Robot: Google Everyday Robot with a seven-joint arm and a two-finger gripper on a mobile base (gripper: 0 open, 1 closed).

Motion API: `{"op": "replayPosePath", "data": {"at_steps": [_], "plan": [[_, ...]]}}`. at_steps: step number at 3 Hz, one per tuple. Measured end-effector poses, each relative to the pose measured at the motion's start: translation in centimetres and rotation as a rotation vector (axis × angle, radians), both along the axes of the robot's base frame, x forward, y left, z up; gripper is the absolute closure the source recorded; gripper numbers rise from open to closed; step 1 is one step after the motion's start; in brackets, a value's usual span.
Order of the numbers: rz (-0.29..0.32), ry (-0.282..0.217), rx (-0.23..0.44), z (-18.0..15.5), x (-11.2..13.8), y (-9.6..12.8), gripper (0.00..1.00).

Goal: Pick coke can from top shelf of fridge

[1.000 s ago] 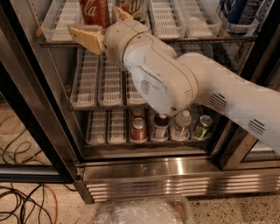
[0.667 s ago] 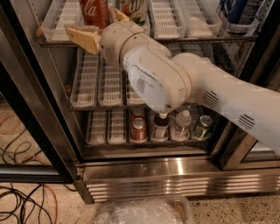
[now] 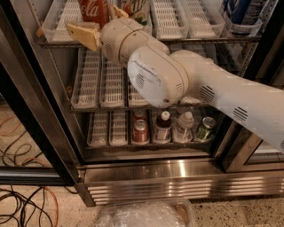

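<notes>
The coke can [image 3: 93, 9], red with white script, stands in a clear lane tray on the top shelf [image 3: 208, 39] of the fridge [image 3: 177, 182], cut off by the upper edge of the view. My gripper [image 3: 91, 20] is at the shelf's front, with its tan fingers [image 3: 84, 35] spread. One finger is low and left of the can, the other by its right side. The can stands between them, and I see no squeeze on it. My white arm crosses the middle shelf from the right.
A white-and-green can [image 3: 135, 9] stands right of the coke can, and blue cans [image 3: 242, 11] at top right. The bottom rack holds a small red can [image 3: 140, 131], two bottles [image 3: 163, 126] and a green can [image 3: 205, 128]. A plastic bag [image 3: 146, 215] and cables [image 3: 22, 208] lie on the floor.
The gripper has crept a little left toward the coke can. The can has moved slightly left.
</notes>
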State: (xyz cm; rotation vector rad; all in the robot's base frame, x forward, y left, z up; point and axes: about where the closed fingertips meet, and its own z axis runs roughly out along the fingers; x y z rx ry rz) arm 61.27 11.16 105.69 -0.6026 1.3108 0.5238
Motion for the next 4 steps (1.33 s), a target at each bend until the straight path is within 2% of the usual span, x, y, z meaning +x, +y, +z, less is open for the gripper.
{"op": "replayPosePath", "data": {"at_steps": [4], "plan": [[0.006,0.008,-0.017,0.3,2.0,0.9,0.27]]}}
